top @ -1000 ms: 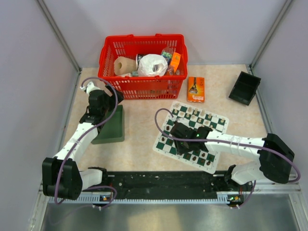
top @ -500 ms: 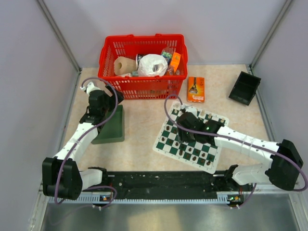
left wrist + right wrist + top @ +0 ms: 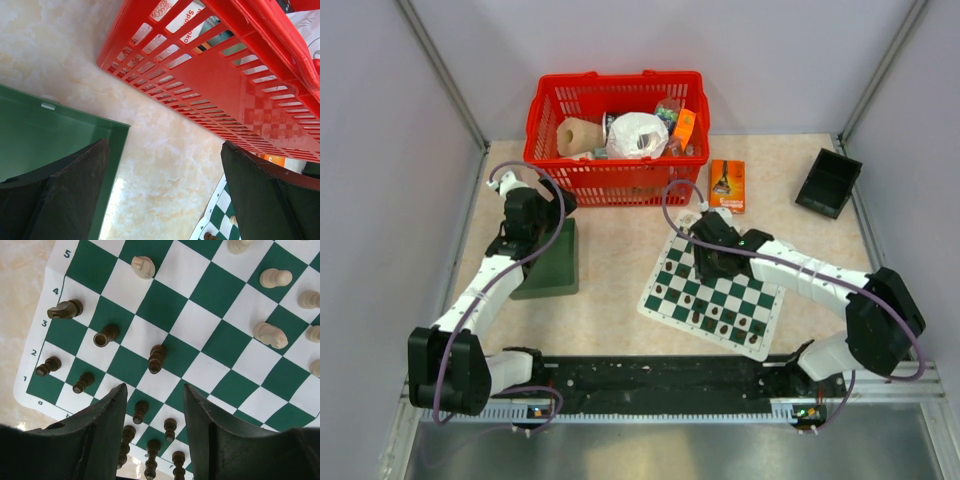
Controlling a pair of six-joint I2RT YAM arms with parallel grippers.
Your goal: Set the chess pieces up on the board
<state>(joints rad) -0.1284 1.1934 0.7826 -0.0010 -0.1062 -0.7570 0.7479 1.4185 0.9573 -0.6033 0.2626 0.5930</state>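
Pale marbled table (image 3: pixel 610 290) fills the floor of a grey-walled cell, with both arms bolted at its near edge. Left fingers (image 3: pixel 75 190) stand spread as wide as they go, with nothing between them. They hang above the far end of the green tray (image 3: pixel 552 265), just beside the near wall of the red basket (image 3: pixel 615 185), touching neither as far as the wrist view shows.

Right fingers (image 3: pixel 107 425) are partly apart and hold nothing; bare squares and small dark pieces show through the gap. They hover over the far left part of the board (image 3: pixel 665 292), which lies flat and skewed on the table, right of centre.

On the board, the dark chess pieces (image 3: pixel 156 359) cluster along its near rows, with a few standing a little further in. One dark piece (image 3: pixel 65 309) by the left border stands upright like the others. The cream chess pieces (image 3: pixel 270 335) sit towards the far side, and one cream piece (image 3: pixel 142 266) is set apart from them, nearer the middle.

The red basket at the far side holds a cardboard roll (image 3: pixel 578 135), a crumpled white bundle (image 3: pixel 637 135) and an orange packet (image 3: pixel 684 125), among other small items too jumbled to name. An orange box (image 3: pixel 726 186) lies flat between basket and board. A black tray (image 3: pixel 828 182) rests at the far right, well apart from the rest.
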